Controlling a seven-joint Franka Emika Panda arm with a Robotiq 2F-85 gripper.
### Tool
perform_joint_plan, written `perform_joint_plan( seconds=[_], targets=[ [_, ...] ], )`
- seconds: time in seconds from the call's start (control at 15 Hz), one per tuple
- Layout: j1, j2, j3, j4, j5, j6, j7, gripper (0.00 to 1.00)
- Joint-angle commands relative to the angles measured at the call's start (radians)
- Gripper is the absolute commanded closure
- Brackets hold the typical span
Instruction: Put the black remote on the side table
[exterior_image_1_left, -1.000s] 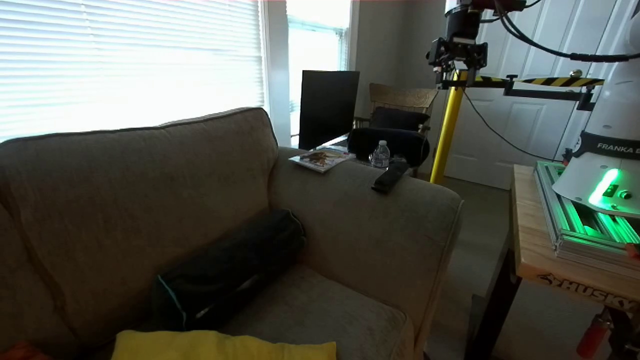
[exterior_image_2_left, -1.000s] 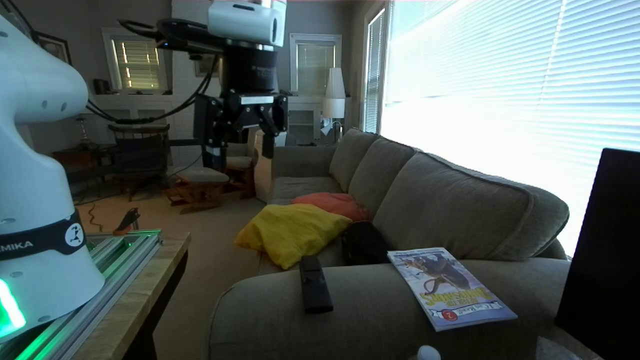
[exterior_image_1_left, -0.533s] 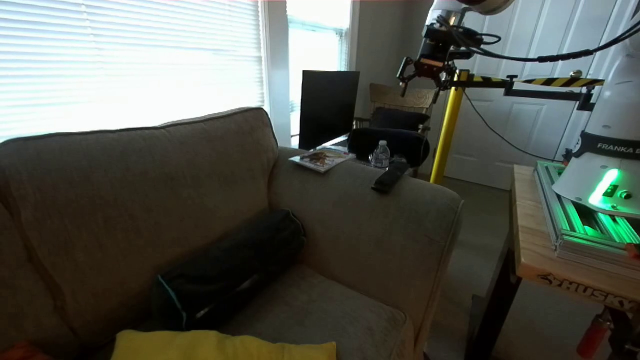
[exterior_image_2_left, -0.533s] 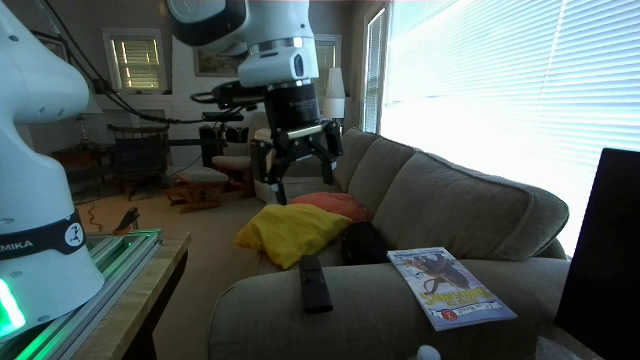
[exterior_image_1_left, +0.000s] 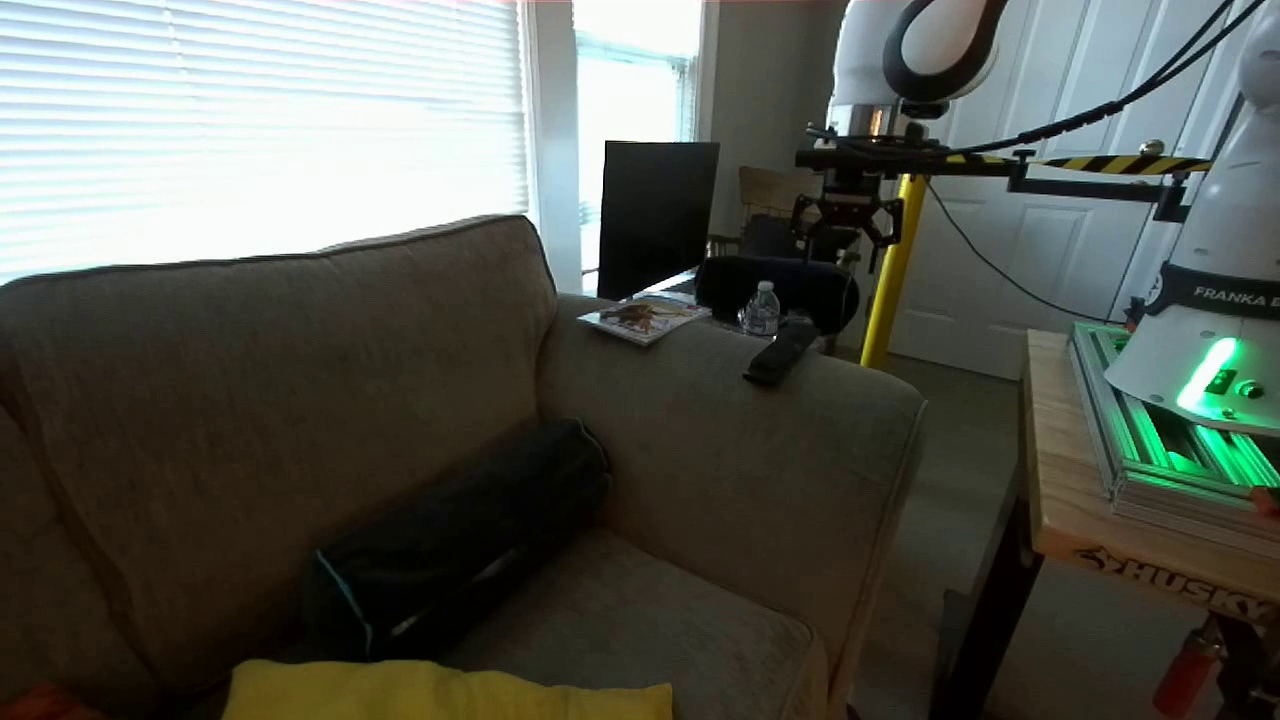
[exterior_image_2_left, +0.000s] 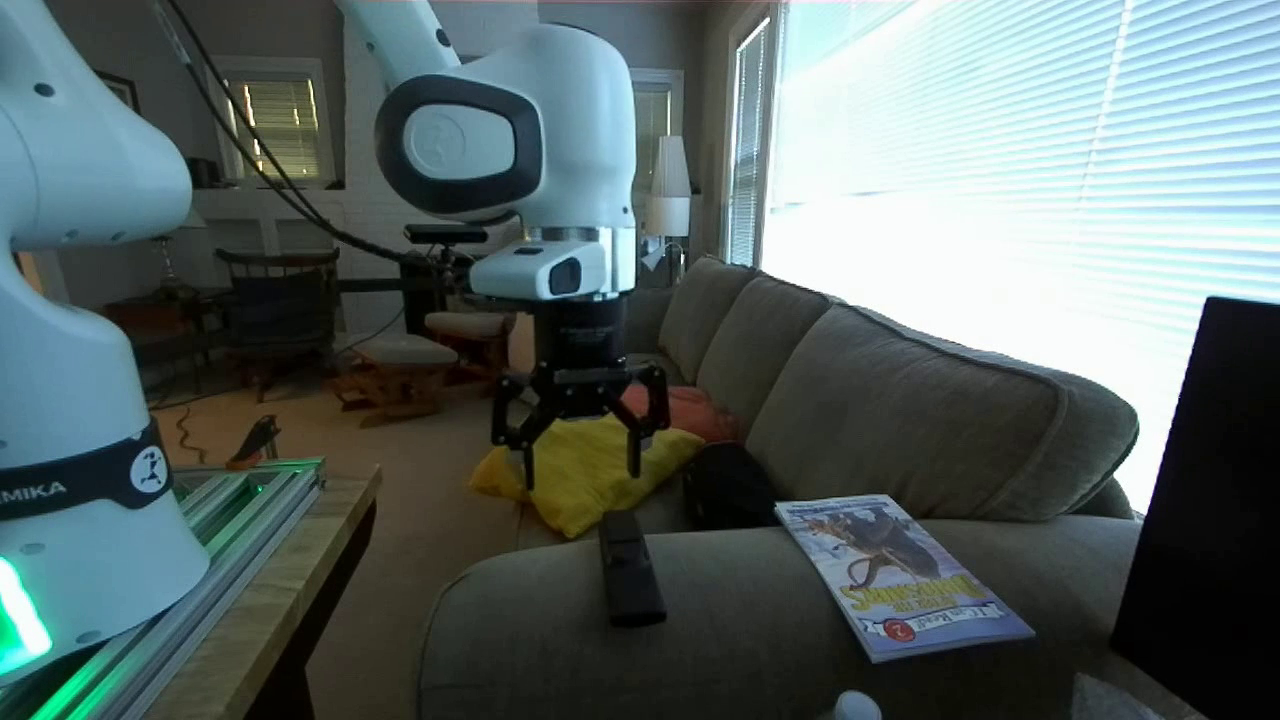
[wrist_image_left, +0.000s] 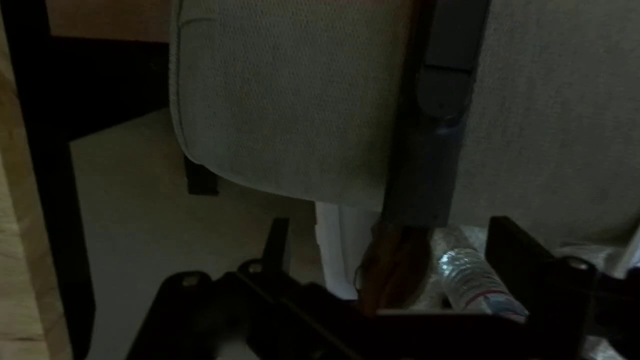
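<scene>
The gripper (exterior_image_2_left: 582, 478) has its two fingers (exterior_image_2_left: 634, 455) spread wide. The black remote (exterior_image_2_left: 632, 570) lies on the couch arm (exterior_image_2_left: 520, 620), lower than the fingers and apart from them. In the wrist view, its near end shows between the fingertips.

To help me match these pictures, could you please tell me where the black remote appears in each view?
In an exterior view: the black remote lies on the couch arm, right of centre, about mid-height.
In an exterior view: the black remote is at lower centre, on the couch arm.
In the wrist view: the black remote runs off the top edge, right of centre.
Shared landmark: the couch arm beneath it.
</scene>
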Motion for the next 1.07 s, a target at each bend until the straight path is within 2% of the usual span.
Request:
perform_joint_plan(
  seconds=[0.0, 0.2, 0.47, 1.0],
  targets=[
    [0.153, 0.096, -0.116, 0.055, 0.015, -0.095, 0.166, 0.00],
    [0.245, 0.180, -0.185, 0.087, 0.055, -0.087, 0.218, 0.00],
    [0.319, 0.257, -0.252, 0.139, 0.070, -0.039, 0.229, 0.00],
    [0.426, 0.354, -0.286, 0.229, 0.062, 0.074, 0.202, 0.00]
  ],
)
